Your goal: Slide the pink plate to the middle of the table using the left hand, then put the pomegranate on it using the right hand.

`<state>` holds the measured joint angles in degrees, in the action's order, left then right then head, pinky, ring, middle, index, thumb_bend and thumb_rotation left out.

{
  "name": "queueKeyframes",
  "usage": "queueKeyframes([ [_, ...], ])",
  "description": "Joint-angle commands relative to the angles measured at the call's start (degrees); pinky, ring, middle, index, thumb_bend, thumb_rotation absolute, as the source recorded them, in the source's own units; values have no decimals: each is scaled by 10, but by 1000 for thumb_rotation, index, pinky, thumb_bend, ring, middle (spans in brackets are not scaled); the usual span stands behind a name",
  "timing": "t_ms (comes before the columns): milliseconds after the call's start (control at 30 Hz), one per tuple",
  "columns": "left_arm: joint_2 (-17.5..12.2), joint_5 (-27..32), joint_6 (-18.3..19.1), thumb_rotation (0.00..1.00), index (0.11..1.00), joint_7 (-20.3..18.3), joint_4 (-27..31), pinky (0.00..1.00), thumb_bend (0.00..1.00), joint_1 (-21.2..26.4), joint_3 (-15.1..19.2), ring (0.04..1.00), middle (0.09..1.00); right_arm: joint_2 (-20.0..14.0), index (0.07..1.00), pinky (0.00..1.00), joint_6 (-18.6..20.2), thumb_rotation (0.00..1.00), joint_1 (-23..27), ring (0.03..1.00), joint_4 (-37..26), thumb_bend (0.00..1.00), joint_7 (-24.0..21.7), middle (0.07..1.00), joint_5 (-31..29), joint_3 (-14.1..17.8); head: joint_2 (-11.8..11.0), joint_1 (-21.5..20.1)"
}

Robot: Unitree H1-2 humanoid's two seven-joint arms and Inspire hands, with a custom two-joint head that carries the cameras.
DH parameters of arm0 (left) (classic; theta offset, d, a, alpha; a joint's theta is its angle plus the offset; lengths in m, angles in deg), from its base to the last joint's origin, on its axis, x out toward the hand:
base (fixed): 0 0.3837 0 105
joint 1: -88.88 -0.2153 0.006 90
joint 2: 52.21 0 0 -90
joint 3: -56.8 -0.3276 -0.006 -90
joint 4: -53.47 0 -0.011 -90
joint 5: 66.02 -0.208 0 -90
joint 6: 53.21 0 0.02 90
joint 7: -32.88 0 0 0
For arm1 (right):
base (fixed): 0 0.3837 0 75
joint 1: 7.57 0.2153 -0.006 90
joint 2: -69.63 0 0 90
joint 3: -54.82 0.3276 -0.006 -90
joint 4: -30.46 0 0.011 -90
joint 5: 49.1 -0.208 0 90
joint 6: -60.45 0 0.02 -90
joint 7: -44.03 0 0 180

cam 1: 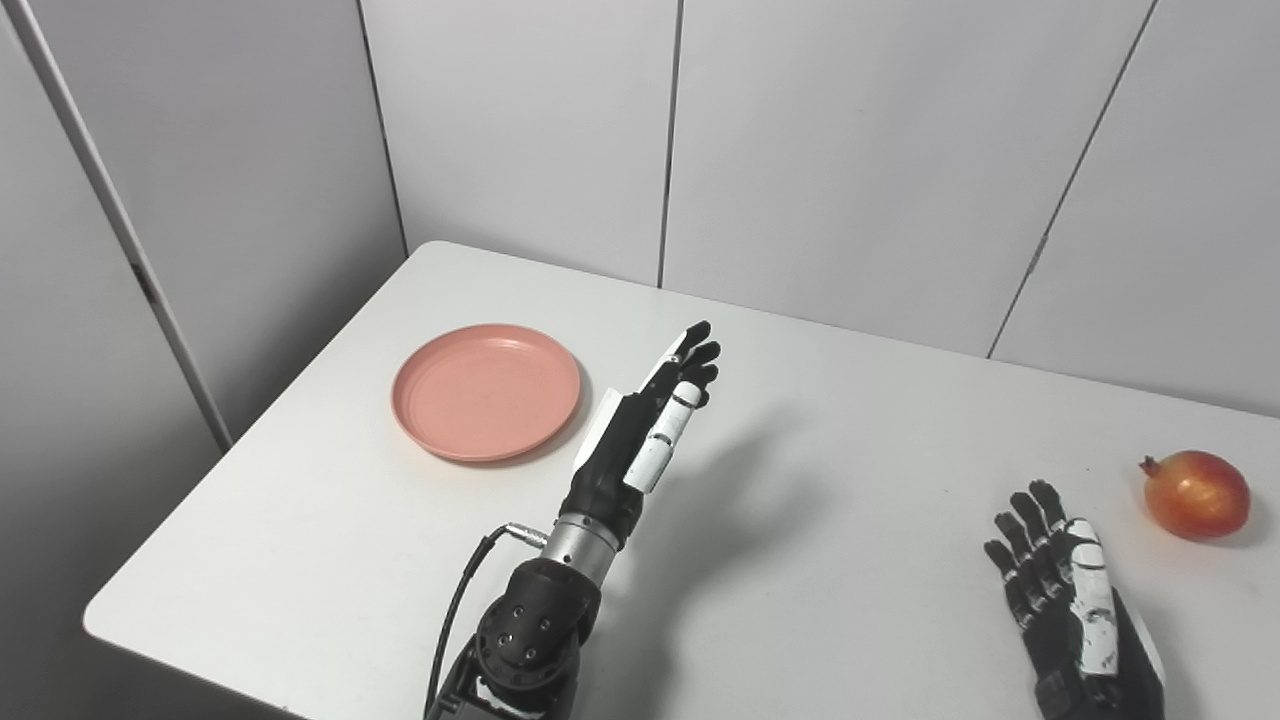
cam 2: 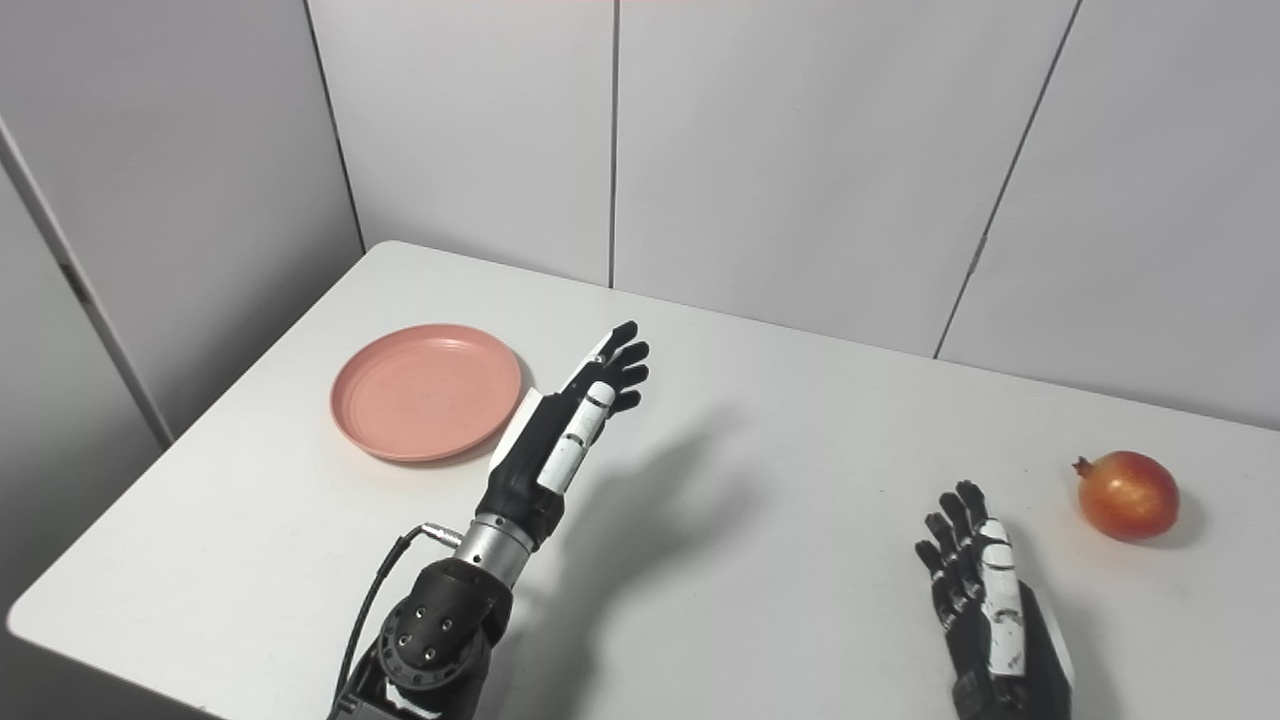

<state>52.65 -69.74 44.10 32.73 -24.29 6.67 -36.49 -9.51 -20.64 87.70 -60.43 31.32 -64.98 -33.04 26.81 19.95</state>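
Left eye view, left arm: closest thing to the camera, comes up from the bottom edge with a cable at the wrist and reaches out over the table [cam 1: 300, 560].
Left eye view, left hand [cam 1: 650, 420]: fingers straight and apart, holding nothing, palm turned sideways and raised off the surface judging by the shadow to its right. It sits just right of the plate, not touching it.
Left eye view, pink plate [cam 1: 486, 391]: still over on the left part of the table, empty, flat on the surface.
Left eye view, how I'd do the slide: honestly the hand is on the wrong side for a push toward the middle, so I'd go over the plate, drop the fingertips on the far-left rim or flat inside the dish, and drag it right with light downward pressure. Keep it slow so the plate doesn't tip or skate.
Right eye view, right hand [cam 2: 985, 600]: resting low near the bottom right, fingers spread and empty, looks like it's just waiting.
Right eye view, pomegranate [cam 2: 1128, 495]: sitting on the table near the right edge, just beyond the right hand and a bit apart from it, well away from the plate.
Right eye view, progress guess: neither step is done yet.
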Motion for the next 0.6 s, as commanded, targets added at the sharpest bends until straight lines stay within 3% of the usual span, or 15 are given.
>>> queueKeyframes([
  [0, -9, 6, 2, 1000, 937, -4, 27, 915, 474, 27, 10, 919, 937, 1, 1000, 1000, -14, 1000, 8, 1000, 1, 198, 0, 1000, 1, -1, 0, 1],
  [567, -54, 65, 20, 1000, 937, -7, 47, 935, 472, 68, 96, 939, 947, 0, 1000, 1000, -18, 1000, 7, 1000, 4, 198, -3, 1000, -2, 1, -6, 4],
])
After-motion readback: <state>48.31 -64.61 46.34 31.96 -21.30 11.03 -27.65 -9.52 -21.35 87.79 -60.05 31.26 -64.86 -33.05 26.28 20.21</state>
